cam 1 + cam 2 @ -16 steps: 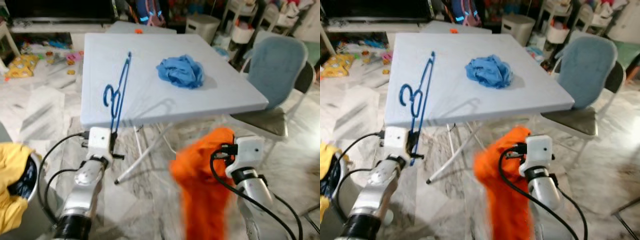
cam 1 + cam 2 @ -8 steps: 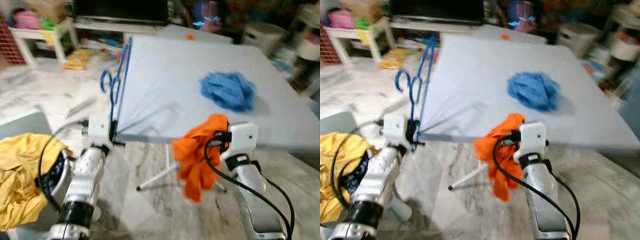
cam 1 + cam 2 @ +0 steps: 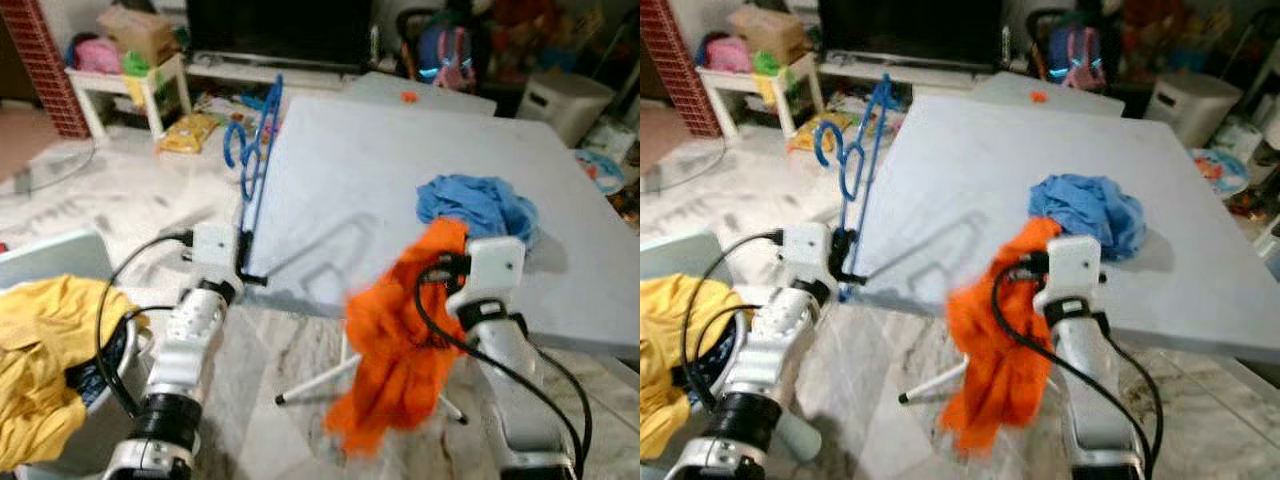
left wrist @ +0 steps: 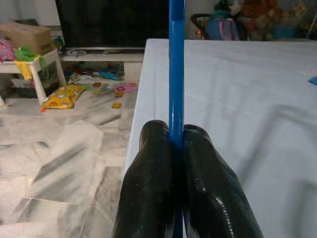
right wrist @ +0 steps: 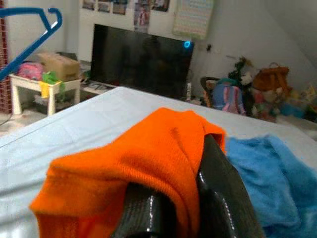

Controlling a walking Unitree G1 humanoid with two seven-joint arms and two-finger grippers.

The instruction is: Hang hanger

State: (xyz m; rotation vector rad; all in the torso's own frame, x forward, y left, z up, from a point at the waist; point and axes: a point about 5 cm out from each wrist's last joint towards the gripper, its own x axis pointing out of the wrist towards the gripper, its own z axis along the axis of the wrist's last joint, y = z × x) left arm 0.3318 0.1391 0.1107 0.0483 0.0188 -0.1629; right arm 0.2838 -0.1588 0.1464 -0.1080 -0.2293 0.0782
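My left gripper (image 4: 171, 144) is shut on the lower bar of a blue hanger (image 3: 252, 150), which stands upright at the left edge of the pale grey table (image 3: 360, 170), hook toward the left. My right gripper (image 5: 176, 198) is shut on an orange garment (image 3: 395, 340). The garment hangs from the gripper in front of the table's near edge, over the floor. In the right wrist view the hanger's far end shows at the upper left.
A crumpled blue cloth (image 3: 480, 205) lies on the table at the right. A basket with yellow clothing (image 3: 40, 370) stands at my lower left. A TV stand (image 3: 270, 40), a white side table (image 3: 120, 85), toys and a backpack (image 3: 445, 55) crowd the far side. The floor is marble.
The camera has shifted, so the table looks closer and further to the right. The orange garment now hangs lower and swings to the left under my right gripper. The left gripper still holds the hanger.
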